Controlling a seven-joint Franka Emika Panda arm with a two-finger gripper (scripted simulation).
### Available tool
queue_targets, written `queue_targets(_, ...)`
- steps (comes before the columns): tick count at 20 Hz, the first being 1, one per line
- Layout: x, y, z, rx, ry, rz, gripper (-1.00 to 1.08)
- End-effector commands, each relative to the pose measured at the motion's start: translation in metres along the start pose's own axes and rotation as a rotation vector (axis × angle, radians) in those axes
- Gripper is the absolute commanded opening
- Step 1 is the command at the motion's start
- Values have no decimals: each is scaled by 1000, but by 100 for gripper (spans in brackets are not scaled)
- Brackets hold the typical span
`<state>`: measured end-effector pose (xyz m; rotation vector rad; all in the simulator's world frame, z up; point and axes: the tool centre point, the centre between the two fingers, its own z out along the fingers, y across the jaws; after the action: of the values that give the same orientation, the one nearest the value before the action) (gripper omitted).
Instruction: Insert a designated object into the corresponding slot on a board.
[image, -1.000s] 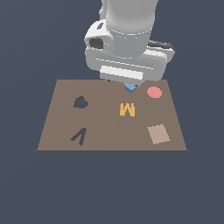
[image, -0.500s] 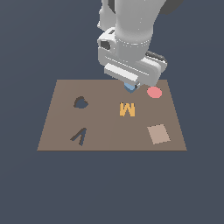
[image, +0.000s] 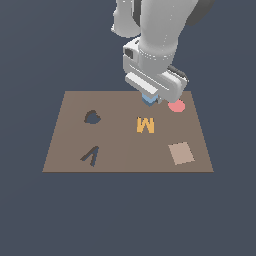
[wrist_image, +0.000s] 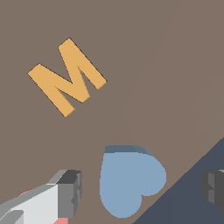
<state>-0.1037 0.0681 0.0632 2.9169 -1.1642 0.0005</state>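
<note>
The light-blue heart-shaped piece (image: 150, 101) lies flat on the brown board (image: 125, 150) near its far edge, beside the red disc (image: 176, 106). In the wrist view the piece (wrist_image: 131, 179) sits between my fingers with a gap on each side. My gripper (image: 151, 96) (wrist_image: 142, 188) is open and hangs just over the piece, straddling it without touching. The dark heart-like slot (image: 92, 117) is on the board toward the exterior view's left, well away from the gripper.
An orange M (image: 145, 125) (wrist_image: 66, 76) lies just in front of the blue piece. A dark V-shaped cutout (image: 90, 156) is at the near left and a tan square (image: 181, 153) at the near right. The board's edge runs close behind the piece.
The hand has come down a little over the blue piece and the arm above it has leaned toward the exterior view's right. The piece has not moved.
</note>
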Motion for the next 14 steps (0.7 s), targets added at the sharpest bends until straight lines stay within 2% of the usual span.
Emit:
queue_targets(1,-5,-1,5,0,0,38,100)
queue_targets(14,-13,-3,14,0,-1,93,100)
